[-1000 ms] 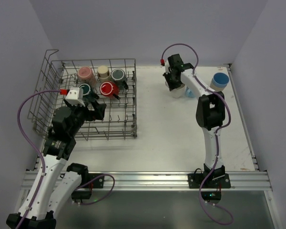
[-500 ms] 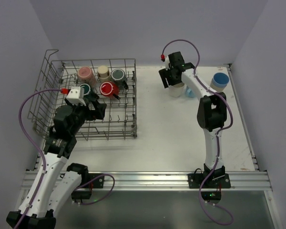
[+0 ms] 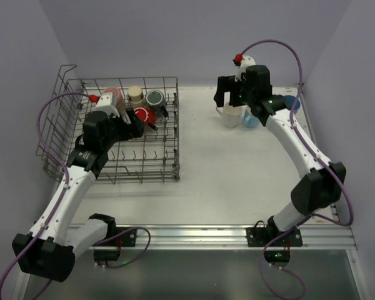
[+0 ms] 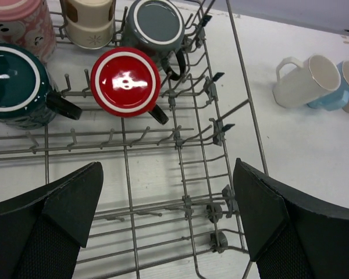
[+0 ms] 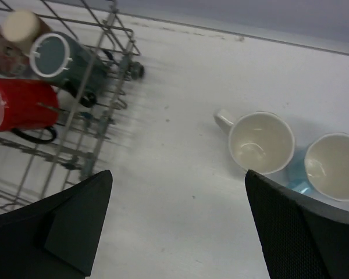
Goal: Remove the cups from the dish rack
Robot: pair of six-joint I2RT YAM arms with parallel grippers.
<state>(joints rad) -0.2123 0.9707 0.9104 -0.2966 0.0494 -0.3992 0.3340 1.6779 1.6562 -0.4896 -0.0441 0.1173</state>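
Cream mug stands unloaded near tabletop's far edge, right jaws spread empty above; left jaws spread over racked red cup, likely next

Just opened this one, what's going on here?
Two arms are emptying a dish rack. The right pincer hangs open above a white mug and a light blue cup standing on the table. The left pincer is open over the rack, near the red cup, one of five inside.
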